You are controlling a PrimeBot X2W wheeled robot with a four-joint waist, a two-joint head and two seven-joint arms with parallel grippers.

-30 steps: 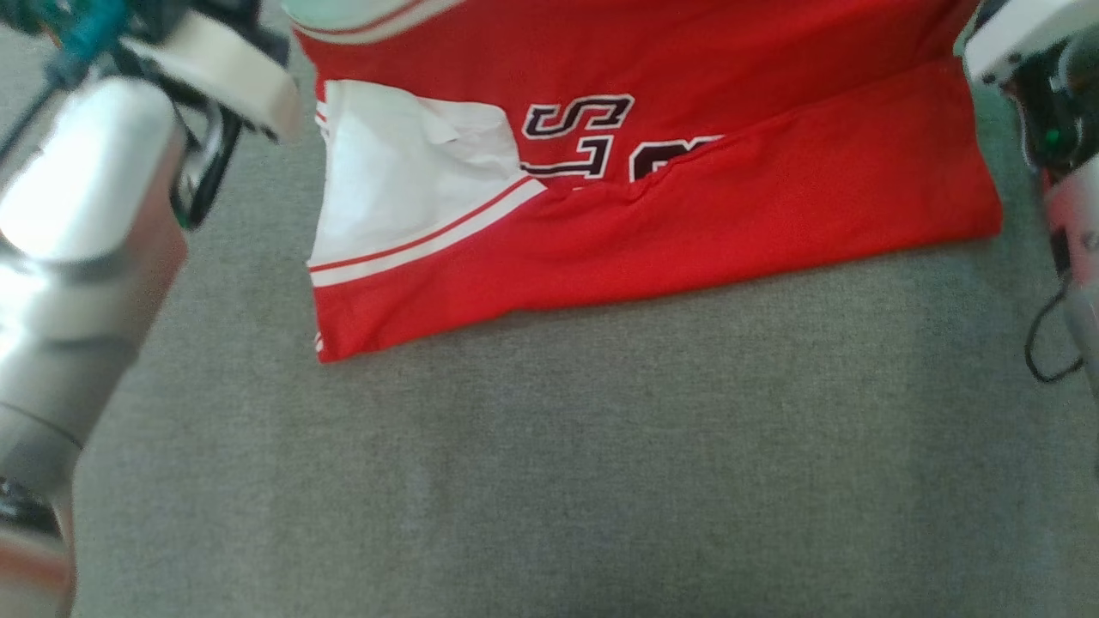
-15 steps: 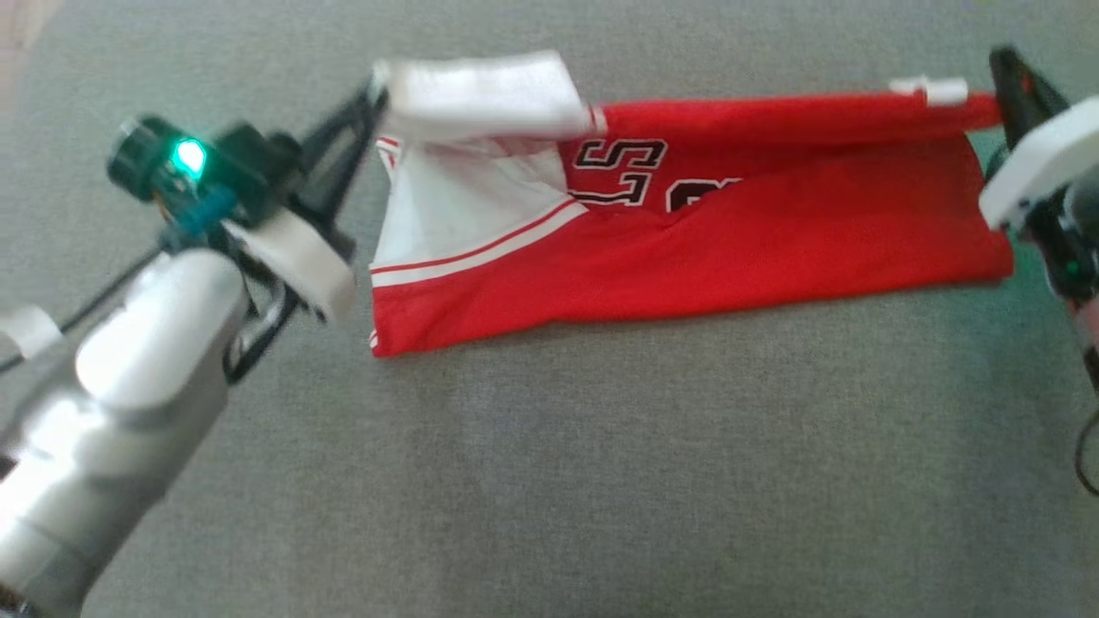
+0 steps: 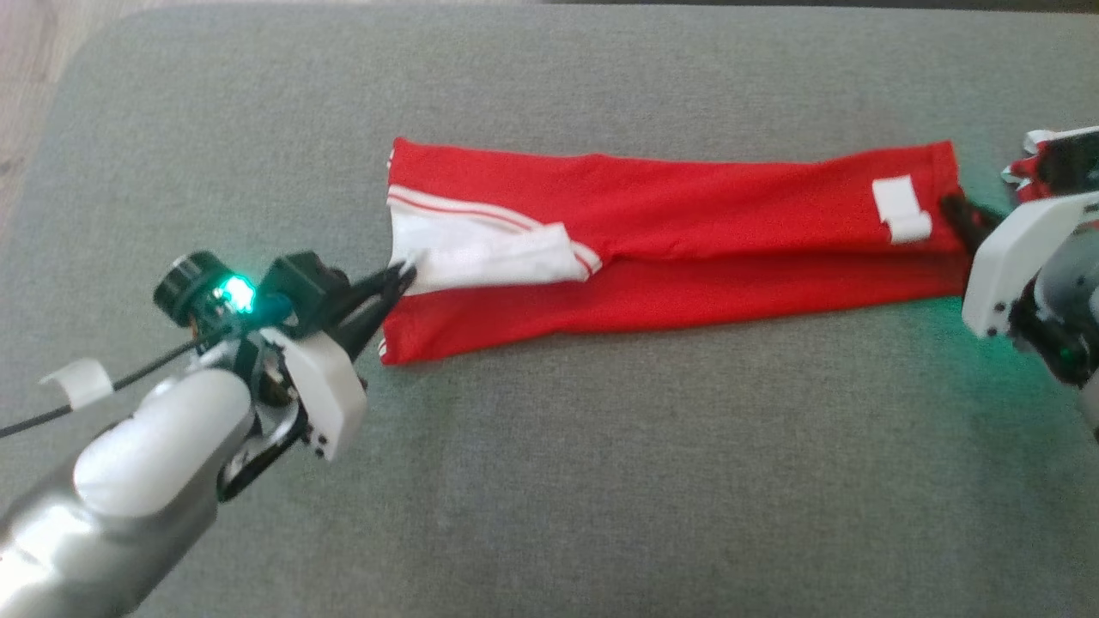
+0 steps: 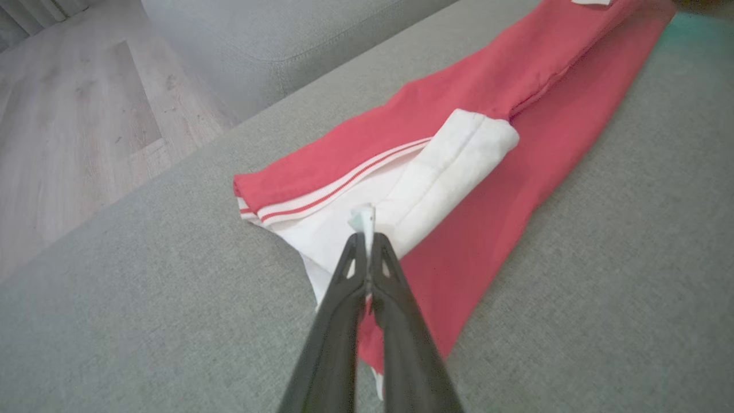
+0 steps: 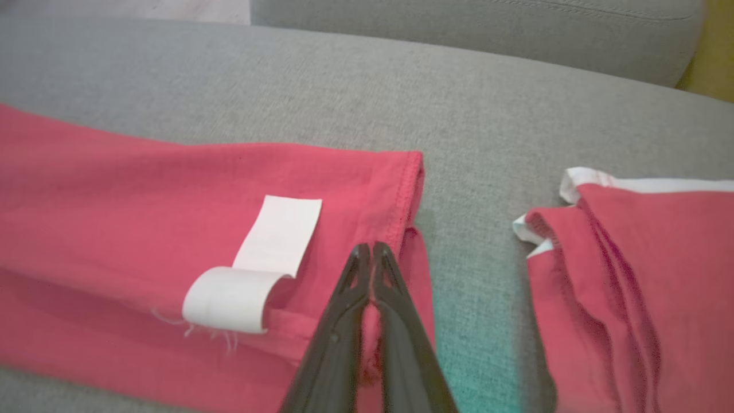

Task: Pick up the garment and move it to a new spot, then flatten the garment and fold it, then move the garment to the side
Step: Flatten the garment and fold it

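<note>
The red jersey garment with white striped trim (image 3: 687,232) lies folded in a long strip on the grey fabric sofa seat (image 3: 601,481), the left gripper (image 3: 403,276) with fingers closed on its white end, the right gripper (image 3: 949,204) pinching its red hem near a white label (image 3: 900,209), and another red garment (image 5: 642,275) lying close by, apart.

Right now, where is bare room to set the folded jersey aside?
Widest free patch: the grey cushion on the robot's side of the red jersey. A narrower bare strip lies beyond its far edge. Crowded: the right end, with the shut right jaws and a second red garment; the shut left jaws hold the left end.
</note>
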